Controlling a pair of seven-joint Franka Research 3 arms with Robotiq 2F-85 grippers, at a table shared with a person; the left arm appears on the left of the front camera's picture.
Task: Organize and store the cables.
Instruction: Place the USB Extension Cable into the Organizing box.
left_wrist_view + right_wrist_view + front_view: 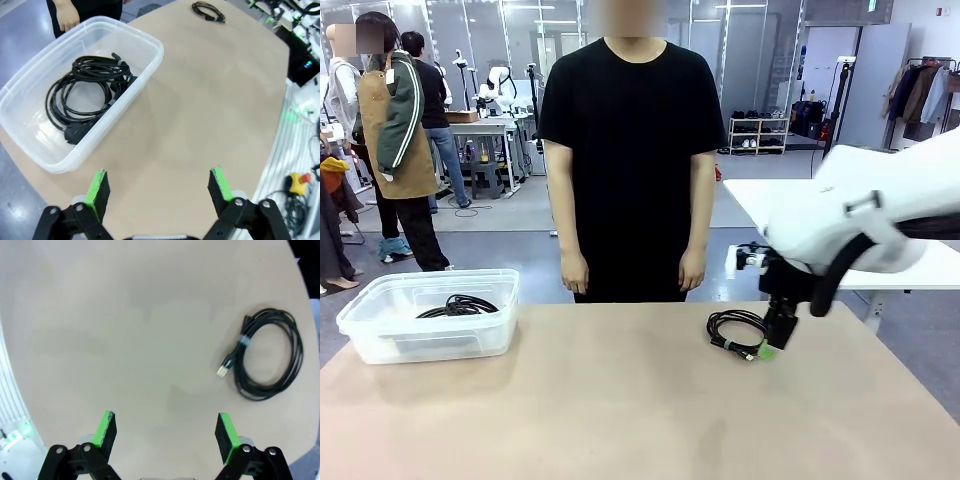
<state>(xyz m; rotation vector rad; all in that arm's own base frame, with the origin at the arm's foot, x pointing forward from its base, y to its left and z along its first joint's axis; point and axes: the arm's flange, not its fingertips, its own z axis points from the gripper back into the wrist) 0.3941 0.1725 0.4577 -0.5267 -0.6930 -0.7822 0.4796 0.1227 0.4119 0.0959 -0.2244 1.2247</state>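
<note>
Left wrist view shows coiled cables (87,92) inside the tub (145,42), upper left. Right gripper (166,432) released; loose cable (270,352) upper right of its jaws. Left gripper (159,192) released too.

We see bright, even overhead light, soft shadows on the table (620,400), motion blur on the right arm (860,225), and wide-angle bending at both wrist views' edges

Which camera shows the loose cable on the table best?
The right wrist view: the loose cable lies fully visible there, with its tie and plug end clear. In the front view the right gripper partly covers it. In the left wrist view it is small and far off.
</note>
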